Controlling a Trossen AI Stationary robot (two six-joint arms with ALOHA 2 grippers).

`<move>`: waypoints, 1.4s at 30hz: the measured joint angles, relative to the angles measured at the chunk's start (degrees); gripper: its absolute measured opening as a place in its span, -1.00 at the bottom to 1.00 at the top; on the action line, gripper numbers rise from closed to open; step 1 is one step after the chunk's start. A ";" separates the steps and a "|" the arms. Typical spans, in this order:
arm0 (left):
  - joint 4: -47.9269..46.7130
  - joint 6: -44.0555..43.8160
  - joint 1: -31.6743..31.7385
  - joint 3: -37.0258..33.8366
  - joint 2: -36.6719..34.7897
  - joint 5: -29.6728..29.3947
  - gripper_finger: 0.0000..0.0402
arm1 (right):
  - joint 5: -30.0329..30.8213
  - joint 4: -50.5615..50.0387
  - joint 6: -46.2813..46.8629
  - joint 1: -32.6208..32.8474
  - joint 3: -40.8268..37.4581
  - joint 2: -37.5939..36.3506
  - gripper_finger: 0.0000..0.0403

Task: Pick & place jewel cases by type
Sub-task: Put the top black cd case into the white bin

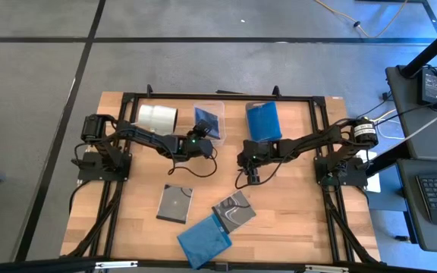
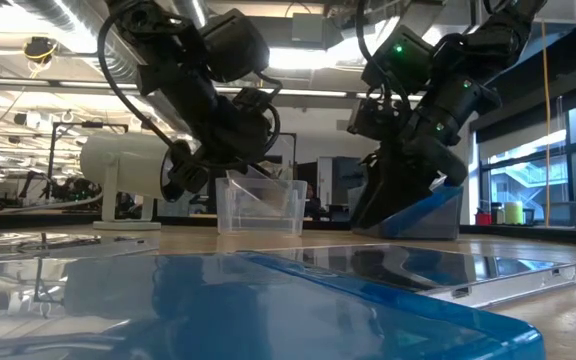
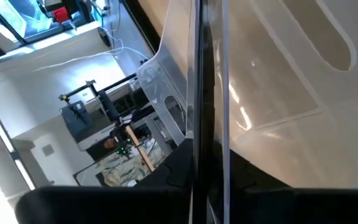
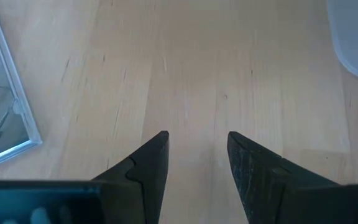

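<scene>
High view had the left hand (image 1: pixel 201 139) at the twelve o'clock side of the counter (image 1: pixel 287 220), right over the clear bin (image 1: pixel 210 121), clenched on a dark jewel case (image 1: pixel 205 123). In the left wrist view that case (image 3: pixel 207 93) ran edge-on between the fingers, its long edge pointing away from the wrist and down into the bin wall (image 3: pixel 272 74). That looked like the drop-off step for the dark type. The next move called for the fingers to let go once the case sat inside the rim.

The right hand (image 1: pixel 253 176) hung near the middle of the counter, fingers parted and empty over bare wood. Three cases lay flat toward six o'clock: a grey one (image 1: pixel 174 203), a swirl-art one (image 1: pixel 234 211), a blue one (image 1: pixel 203 240). A blue case (image 1: pixel 263 121) leaned in the second bin at twelve.
</scene>
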 joint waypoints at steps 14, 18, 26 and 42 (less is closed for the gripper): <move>0.00 -2.84 -0.03 0.00 -0.02 3.19 -0.65 | 0.01 -0.04 -0.01 0.00 0.00 0.00 -0.17; 0.00 -2.84 -0.05 0.00 -0.02 4.12 -0.52 | 0.00 -0.04 0.00 0.00 0.00 0.00 -0.17; 0.02 -2.72 -0.05 0.00 -0.07 3.28 -0.23 | 0.00 -0.04 -0.01 -0.02 0.00 -0.02 -0.17; 0.15 -2.82 -0.47 0.02 -6.92 6.03 -0.06 | 0.00 -0.52 -0.02 -0.02 0.00 -0.02 -0.17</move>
